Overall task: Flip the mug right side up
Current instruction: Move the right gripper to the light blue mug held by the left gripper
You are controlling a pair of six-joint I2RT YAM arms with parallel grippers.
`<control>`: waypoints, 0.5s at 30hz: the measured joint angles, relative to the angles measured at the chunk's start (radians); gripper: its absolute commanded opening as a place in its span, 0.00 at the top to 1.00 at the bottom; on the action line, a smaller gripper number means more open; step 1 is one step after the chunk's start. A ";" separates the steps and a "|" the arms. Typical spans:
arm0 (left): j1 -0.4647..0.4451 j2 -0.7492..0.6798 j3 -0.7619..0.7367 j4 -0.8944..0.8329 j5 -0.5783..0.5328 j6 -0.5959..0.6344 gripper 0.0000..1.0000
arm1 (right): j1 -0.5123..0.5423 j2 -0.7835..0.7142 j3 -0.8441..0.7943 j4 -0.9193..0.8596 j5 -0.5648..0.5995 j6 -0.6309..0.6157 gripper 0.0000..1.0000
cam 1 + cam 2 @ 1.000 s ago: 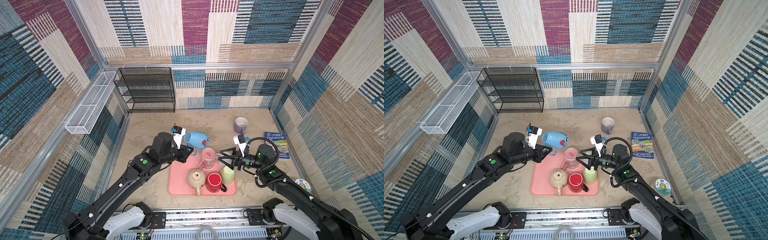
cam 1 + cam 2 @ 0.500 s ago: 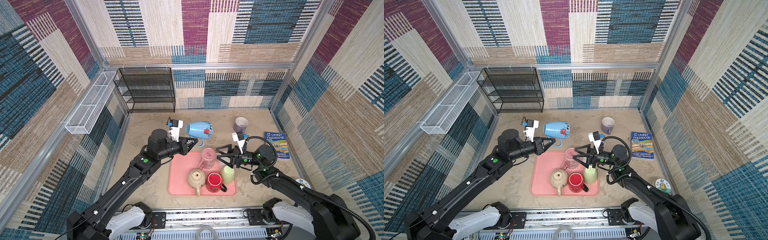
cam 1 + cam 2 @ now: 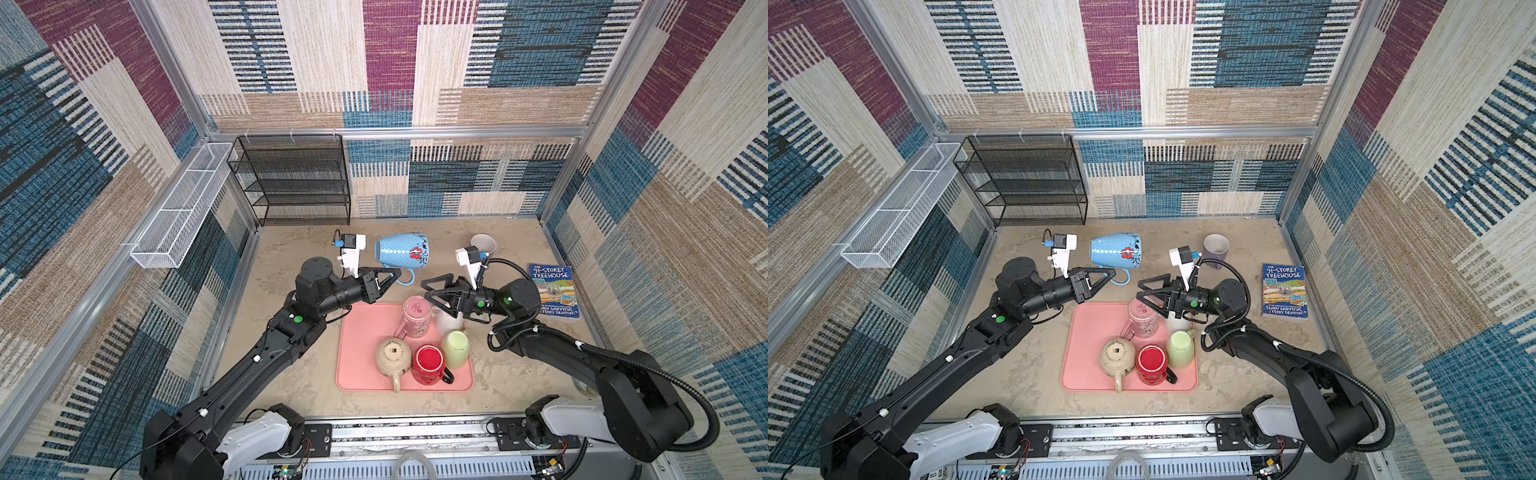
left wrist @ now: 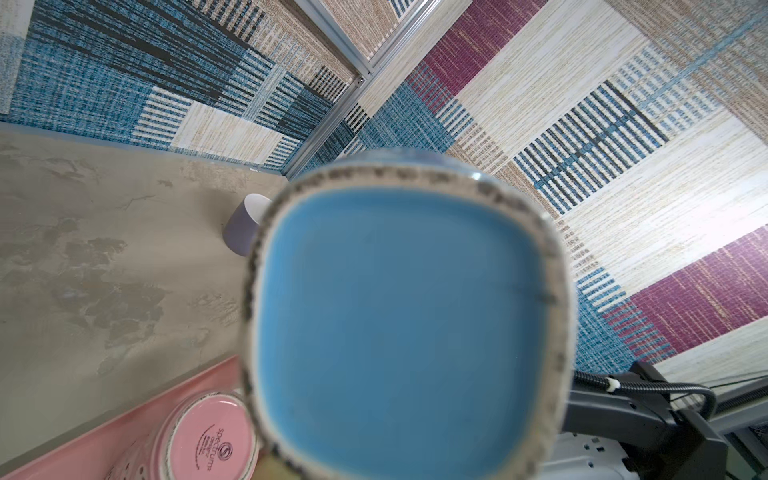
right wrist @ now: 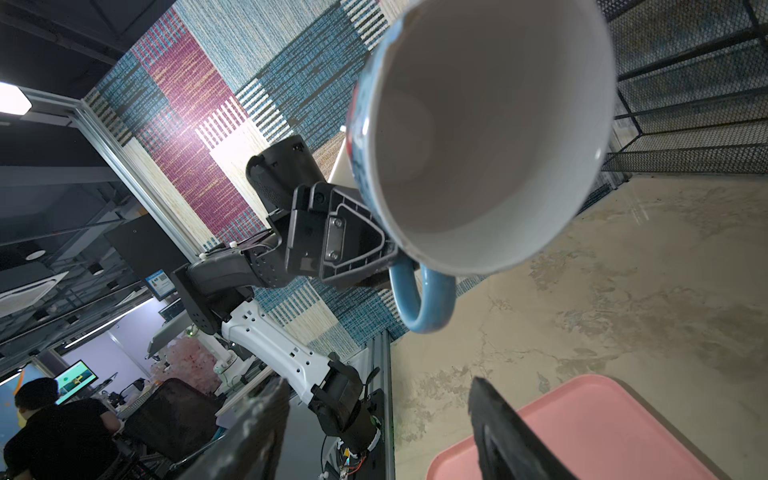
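Note:
A blue mug [image 3: 401, 253] [image 3: 1117, 249] with white dots and a red flower hangs on its side above the table, mouth toward the right arm. My left gripper [image 3: 395, 273] [image 3: 1111, 272] is shut on its blue handle [image 5: 424, 299]. The left wrist view is filled by the mug's blue base [image 4: 407, 324]. The right wrist view looks into the mug's white inside [image 5: 490, 137], with the left gripper [image 5: 374, 249] beside it. My right gripper [image 3: 426, 291] [image 3: 1138, 290] [image 5: 374, 415] stands open a short way from the mouth, with nothing between its fingers.
A pink tray [image 3: 361, 361] holds an upturned pink mug [image 3: 417, 316], a beige teapot [image 3: 392, 357], a red mug [image 3: 430, 363], a green cup [image 3: 456, 349] and a white cup [image 3: 449, 322]. A grey cup [image 3: 484, 245], a book [image 3: 555, 291] and a black wire rack [image 3: 297, 178] stand around.
My left gripper has carried the blue mug up and toward the back, turning its mouth to the right. The right gripper has moved left toward the mug.

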 measured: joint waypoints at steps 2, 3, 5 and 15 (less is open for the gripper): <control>0.001 0.006 -0.011 0.031 0.001 -0.010 1.00 | 0.001 0.016 0.016 0.023 0.004 0.020 0.31; 0.001 0.007 -0.016 0.040 0.002 -0.017 1.00 | 0.002 0.024 0.027 0.034 0.008 0.028 0.31; 0.001 0.008 -0.027 0.057 0.003 -0.034 1.00 | 0.007 0.040 0.046 0.048 0.017 0.040 0.34; 0.002 0.018 -0.042 0.131 0.005 -0.064 1.00 | 0.032 0.127 0.114 0.076 0.038 0.064 0.39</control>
